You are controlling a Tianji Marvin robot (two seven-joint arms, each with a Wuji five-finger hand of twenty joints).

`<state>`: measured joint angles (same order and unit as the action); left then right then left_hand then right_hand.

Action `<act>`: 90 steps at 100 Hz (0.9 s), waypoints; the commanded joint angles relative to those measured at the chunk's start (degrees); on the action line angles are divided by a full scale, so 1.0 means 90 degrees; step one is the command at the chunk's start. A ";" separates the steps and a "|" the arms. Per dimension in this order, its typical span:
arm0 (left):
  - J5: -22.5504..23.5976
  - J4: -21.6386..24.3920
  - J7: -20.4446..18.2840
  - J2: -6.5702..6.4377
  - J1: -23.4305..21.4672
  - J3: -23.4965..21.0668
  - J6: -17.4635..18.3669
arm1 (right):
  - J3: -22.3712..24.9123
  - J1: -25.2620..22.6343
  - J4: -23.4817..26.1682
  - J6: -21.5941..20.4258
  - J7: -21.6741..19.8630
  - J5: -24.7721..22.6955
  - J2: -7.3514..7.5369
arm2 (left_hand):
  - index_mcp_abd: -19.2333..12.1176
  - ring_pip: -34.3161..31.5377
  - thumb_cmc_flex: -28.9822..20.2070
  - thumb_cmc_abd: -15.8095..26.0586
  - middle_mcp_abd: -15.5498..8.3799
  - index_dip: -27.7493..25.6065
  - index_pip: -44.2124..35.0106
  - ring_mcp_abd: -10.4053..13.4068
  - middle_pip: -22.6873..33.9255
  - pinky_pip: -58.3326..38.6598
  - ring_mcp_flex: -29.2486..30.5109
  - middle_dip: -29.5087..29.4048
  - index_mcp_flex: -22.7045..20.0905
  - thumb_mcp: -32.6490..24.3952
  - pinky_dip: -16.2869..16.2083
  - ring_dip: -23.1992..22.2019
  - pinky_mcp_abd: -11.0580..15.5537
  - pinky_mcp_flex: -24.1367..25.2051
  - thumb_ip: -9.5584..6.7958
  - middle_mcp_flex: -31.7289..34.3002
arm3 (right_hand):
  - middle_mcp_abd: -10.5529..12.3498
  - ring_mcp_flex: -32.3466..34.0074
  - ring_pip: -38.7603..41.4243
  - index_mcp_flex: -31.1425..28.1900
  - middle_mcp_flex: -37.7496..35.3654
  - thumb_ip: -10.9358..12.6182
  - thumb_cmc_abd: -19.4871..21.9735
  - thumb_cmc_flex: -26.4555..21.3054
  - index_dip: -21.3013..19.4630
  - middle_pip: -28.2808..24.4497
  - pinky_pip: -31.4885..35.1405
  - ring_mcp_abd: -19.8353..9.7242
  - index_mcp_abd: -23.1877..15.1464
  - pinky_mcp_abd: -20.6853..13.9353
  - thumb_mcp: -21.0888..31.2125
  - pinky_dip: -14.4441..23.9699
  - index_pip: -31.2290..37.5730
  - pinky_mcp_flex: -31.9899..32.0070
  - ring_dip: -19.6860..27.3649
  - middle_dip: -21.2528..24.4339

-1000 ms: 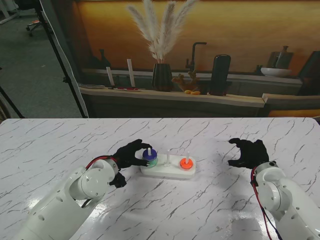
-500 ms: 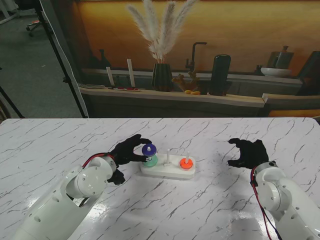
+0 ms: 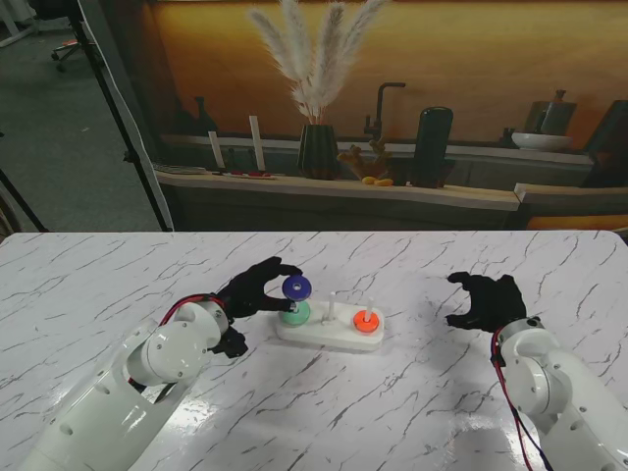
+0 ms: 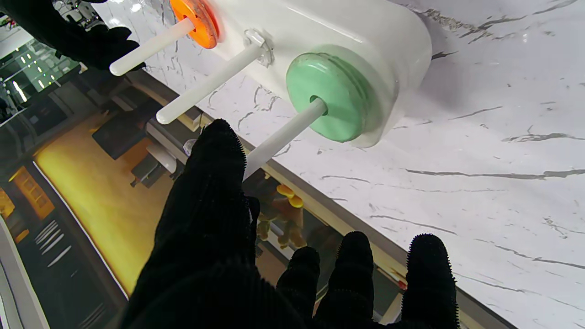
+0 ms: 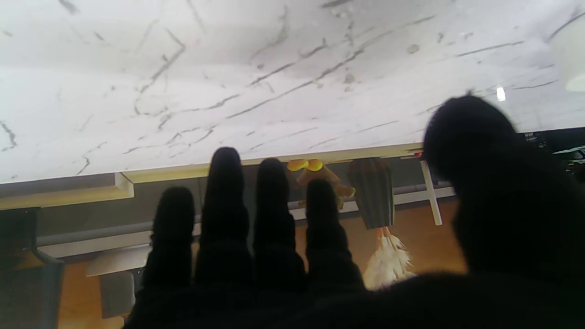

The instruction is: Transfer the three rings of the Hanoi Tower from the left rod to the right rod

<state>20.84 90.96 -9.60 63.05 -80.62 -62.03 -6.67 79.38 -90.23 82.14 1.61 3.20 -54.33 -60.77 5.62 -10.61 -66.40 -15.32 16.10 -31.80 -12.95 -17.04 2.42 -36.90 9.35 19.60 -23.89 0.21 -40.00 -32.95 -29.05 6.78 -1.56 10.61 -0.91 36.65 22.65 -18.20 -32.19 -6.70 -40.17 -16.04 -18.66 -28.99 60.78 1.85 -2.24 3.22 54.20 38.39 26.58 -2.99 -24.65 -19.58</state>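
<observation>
With the orange ring (image 3: 365,320) already on the right rod (image 3: 369,306), the left hand (image 3: 257,289) pinches the blue ring (image 3: 296,287) above the green ring (image 3: 294,314), while the right hand (image 3: 488,300) hangs loosely spread, holding nothing.

The left hand (image 3: 257,289) is raised with fingers pinched closed, while the right hand (image 3: 488,299) hovers with fingers spread.

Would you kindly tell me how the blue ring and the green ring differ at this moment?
The blue ring is dark blue and looks smaller; the green ring is pale green and looks broader. The blue ring is lifted off the top of the left rod, gripped by the left hand; the green ring lies flat on the white base, untouched. Both are round discs with a central hole; only the green one is on the left rod.
</observation>
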 commanded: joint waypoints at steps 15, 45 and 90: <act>-0.0016 0.0101 -0.0093 0.0024 0.0041 0.0017 0.0155 | -0.0037 -0.0038 -0.0008 0.0004 -0.0008 0.0024 -0.0032 | -0.0365 0.0084 -0.0178 0.0397 -0.0126 -0.0183 -0.0301 0.0070 -0.0037 0.0222 -0.0034 0.0027 -0.0295 -0.0008 -0.0119 0.0019 0.0000 0.0053 -0.0022 -0.0026 | -0.0012 -0.0006 0.0136 -0.0002 -0.0033 0.0165 0.0047 -0.0007 -0.0003 -0.0100 0.0098 -0.0096 -0.0011 0.1986 0.0052 -0.0032 0.0018 0.0030 0.0048 -0.0025; -0.0161 0.0030 0.0004 0.0072 0.0154 0.0164 0.0176 | -0.0025 -0.0053 -0.0002 0.0013 -0.0001 0.0020 -0.0033 | -0.0368 0.0090 -0.0170 0.0381 -0.0125 -0.0185 -0.0291 0.0063 -0.0035 0.0264 -0.0028 0.0025 -0.0301 -0.0005 -0.0102 0.0028 -0.0008 0.0056 -0.0021 -0.0011 | -0.0004 -0.0009 0.0136 0.0004 -0.0030 0.0165 0.0048 -0.0010 -0.0003 -0.0103 0.0106 -0.0095 -0.0002 0.1984 0.0061 -0.0028 0.0022 0.0029 0.0050 -0.0024; -0.0427 -0.0252 0.0044 0.0164 0.0601 0.0716 0.0144 | 0.0063 -0.0100 0.0007 0.0021 -0.0011 0.0003 -0.0030 | -0.0355 0.0101 -0.0164 0.0389 -0.0132 -0.0186 -0.0281 0.0078 -0.0035 0.0285 -0.0043 0.0024 -0.0301 -0.0005 -0.0099 0.0038 -0.0006 0.0054 -0.0020 -0.0021 | -0.0013 -0.0006 0.0140 0.0005 -0.0031 0.0162 0.0045 -0.0010 0.0000 -0.0109 0.0111 -0.0102 -0.0006 0.1982 0.0069 -0.0026 0.0027 0.0021 0.0050 -0.0024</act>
<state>17.28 88.91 -8.45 63.89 -75.42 -56.00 -6.46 80.09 -90.65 82.16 1.73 3.15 -54.32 -60.80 5.62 -10.60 -66.40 -15.31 16.10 -31.80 -12.95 -17.04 2.42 -36.24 9.35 19.60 -23.89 0.21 -40.01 -32.95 -29.04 6.78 -1.56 10.62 -0.91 36.65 22.69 -18.20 -32.19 -6.70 -40.17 -16.04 -18.66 -28.99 60.80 1.85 -2.24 3.22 54.20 38.39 26.58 -3.04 -24.65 -19.58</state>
